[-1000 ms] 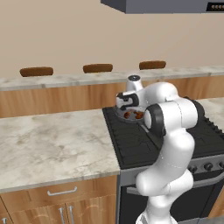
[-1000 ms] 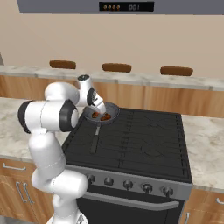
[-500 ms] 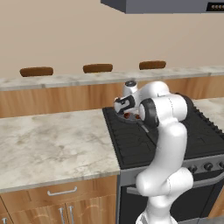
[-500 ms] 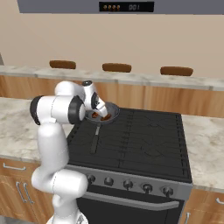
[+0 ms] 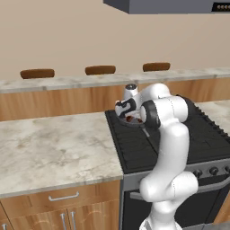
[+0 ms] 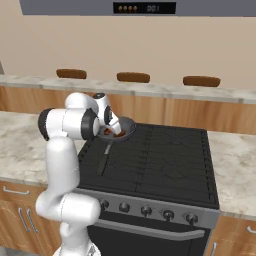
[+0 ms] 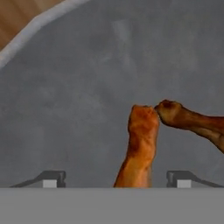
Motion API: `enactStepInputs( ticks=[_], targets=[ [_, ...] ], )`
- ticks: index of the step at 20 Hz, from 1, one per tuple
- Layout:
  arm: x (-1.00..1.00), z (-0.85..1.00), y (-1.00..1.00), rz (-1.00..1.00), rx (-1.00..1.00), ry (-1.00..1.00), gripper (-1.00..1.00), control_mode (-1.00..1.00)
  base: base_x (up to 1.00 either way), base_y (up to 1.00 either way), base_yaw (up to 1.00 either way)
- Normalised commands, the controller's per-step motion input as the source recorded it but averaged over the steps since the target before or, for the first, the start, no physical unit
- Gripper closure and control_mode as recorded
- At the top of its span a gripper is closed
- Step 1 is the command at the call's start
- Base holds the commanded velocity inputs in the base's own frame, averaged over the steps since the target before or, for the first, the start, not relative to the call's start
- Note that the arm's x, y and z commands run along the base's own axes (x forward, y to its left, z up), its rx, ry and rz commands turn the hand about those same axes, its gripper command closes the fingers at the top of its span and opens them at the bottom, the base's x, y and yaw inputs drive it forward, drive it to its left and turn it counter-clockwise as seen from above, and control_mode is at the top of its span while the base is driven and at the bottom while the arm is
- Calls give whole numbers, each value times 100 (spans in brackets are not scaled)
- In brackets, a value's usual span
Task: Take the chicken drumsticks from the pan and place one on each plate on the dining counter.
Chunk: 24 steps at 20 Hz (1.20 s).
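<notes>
The dark grey pan (image 5: pixel 136 122) (image 6: pixel 126 129) sits on the stove's back left burner, its handle pointing toward the front. Two reddish-brown chicken drumsticks lie in it. In the hand view, one drumstick (image 7: pixel 141 144) lies lengthwise between my fingertips (image 7: pixel 51 178), and the other drumstick (image 7: pixel 192 120) touches its far end from the right. My gripper (image 7: pixel 116 179) (image 5: pixel 127 117) (image 6: pixel 114 130) is down inside the pan, open, with a gap on each side of the meat. The dining counter (image 5: pixel 67 82) (image 6: pixel 150 89) runs along the back. The plates are out of view.
The black stove (image 5: pixel 148 143) (image 6: pixel 155 160) has knobs along its front. A marbled counter (image 5: pixel 49 148) lies left of it, over drawers. Brown chair backs (image 5: pixel 99 69) show behind the dining counter. A range hood (image 6: pixel 145 7) hangs above.
My hand has dropped lower into the pan and shifted slightly left, and the arm's elbow has folded in. The pan and drumsticks have shifted slightly, the pan's handle swinging left.
</notes>
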Motion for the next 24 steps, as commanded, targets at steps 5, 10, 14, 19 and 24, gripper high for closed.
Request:
enactStepInputs(
  ticks=[5, 10, 14, 19, 24],
  targets=[
    [-91, -43, 1, -12, 16, -6, 100, -100, 0, 0, 0],
    [-45, -22, -5, -7, 13, -9, 100, -100, 0, 0, 0],
    [-1, 35, 0, 0, 0, -23, 100, -100, 0, 0, 0],
    [-43, 100, -34, 1, 0, -28, 100, -100, 0, 0, 0],
    [-100, 89, -3, 1, 2, -23, 100, -100, 0, 0, 0]
  ],
)
